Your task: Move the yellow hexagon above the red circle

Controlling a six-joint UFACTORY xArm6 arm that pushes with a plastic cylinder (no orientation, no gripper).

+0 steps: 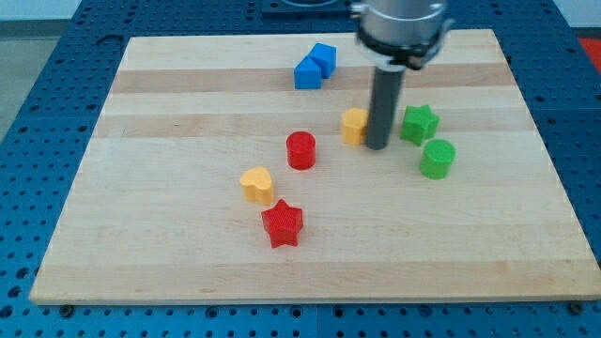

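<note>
Nearest, red star (283,224) lies clear; yellow hexagon (354,124), likely light and rigid, touches my jawless tip (377,145) on its right, up-right of red circle (300,149).

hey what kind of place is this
Probably a robotics lab bench: a wooden board lies on a blue perforated table, small coloured blocks like the yellow hexagon sit beside my tip.

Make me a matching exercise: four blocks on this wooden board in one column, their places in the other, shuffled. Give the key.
Blocks:
1. yellow hexagon block
2. red circle block
3. red star block
4. blue blocks

Places:
A. nearest the view's bottom
B. nearest the view's top
C. right beside my tip, on its left
D. between the hexagon and the yellow heart block

Pairs: 1-C, 2-D, 3-A, 4-B
</note>
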